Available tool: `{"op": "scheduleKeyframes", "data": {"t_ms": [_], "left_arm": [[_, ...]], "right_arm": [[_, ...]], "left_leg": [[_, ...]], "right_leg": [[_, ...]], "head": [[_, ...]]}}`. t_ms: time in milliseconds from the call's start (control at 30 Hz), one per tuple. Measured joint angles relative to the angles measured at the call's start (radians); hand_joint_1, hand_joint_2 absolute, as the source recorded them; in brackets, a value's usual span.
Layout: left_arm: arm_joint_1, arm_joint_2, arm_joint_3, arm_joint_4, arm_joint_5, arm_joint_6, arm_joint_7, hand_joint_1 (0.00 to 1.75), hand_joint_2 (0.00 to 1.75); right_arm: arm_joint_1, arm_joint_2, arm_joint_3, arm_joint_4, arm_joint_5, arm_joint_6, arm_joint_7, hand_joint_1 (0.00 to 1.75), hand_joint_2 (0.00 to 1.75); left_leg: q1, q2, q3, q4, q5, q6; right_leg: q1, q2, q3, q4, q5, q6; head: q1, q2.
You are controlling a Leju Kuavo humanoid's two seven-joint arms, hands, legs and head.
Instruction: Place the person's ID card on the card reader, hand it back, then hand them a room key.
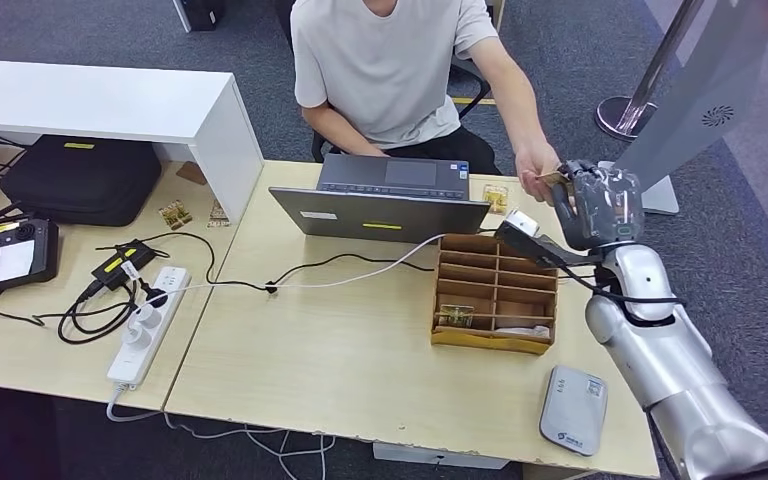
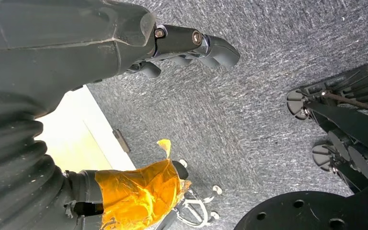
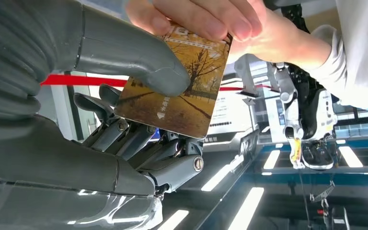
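The right hand [image 3: 139, 120] pinches a thin, stiff, probably slick card [image 3: 182, 81] at its lower half, the person's hand [image 3: 211, 19] gripping its other edge

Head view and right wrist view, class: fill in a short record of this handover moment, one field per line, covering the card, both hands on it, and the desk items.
Card: yellow tree-print card
Robot holder: right hand, thumb pressed on the card face
Person: hand grips the card's other end
Card reader: grey reader at the table's near right corner
Organiser: cardboard tray holding one card
Left hand: hangs over carpet, holding nothing
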Motion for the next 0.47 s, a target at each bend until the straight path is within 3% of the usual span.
{"op": "scheduleKeyframes", "data": {"t_ms": [33, 333, 467], "left_arm": [[0.000, 0.000, 0.000, 0.000, -0.001, -0.003, -0.001, 0.00, 1.75], [-0.001, -0.001, -0.006, 0.000, 0.002, -0.007, -0.013, 0.00, 1.75], [-0.001, -0.002, -0.006, 0.000, 0.004, -0.006, -0.013, 0.00, 1.75]], "right_arm": [[0.003, 0.004, 0.001, 0.007, 0.010, -0.009, -0.001, 0.00, 1.75], [0.027, 0.021, 0.006, 0.034, 0.061, -0.017, -0.009, 0.00, 1.75], [0.032, 0.021, -0.002, 0.035, 0.075, -0.020, -0.008, 0.00, 0.00]], "left_leg": [[0.000, 0.000, 0.000, 0.000, 0.000, 0.000], [0.000, 0.000, 0.000, 0.000, 0.000, 0.000], [0.000, 0.000, 0.000, 0.000, 0.000, 0.000]], "right_leg": [[0.000, 0.000, 0.000, 0.000, 0.000, 0.000], [0.000, 0.000, -0.001, 0.000, 0.000, 0.000], [0.000, 0.001, -0.001, 0.000, 0.000, 0.000]], "head": [[0.000, 0.000], [0.000, 0.000], [0.000, 0.000]]}}
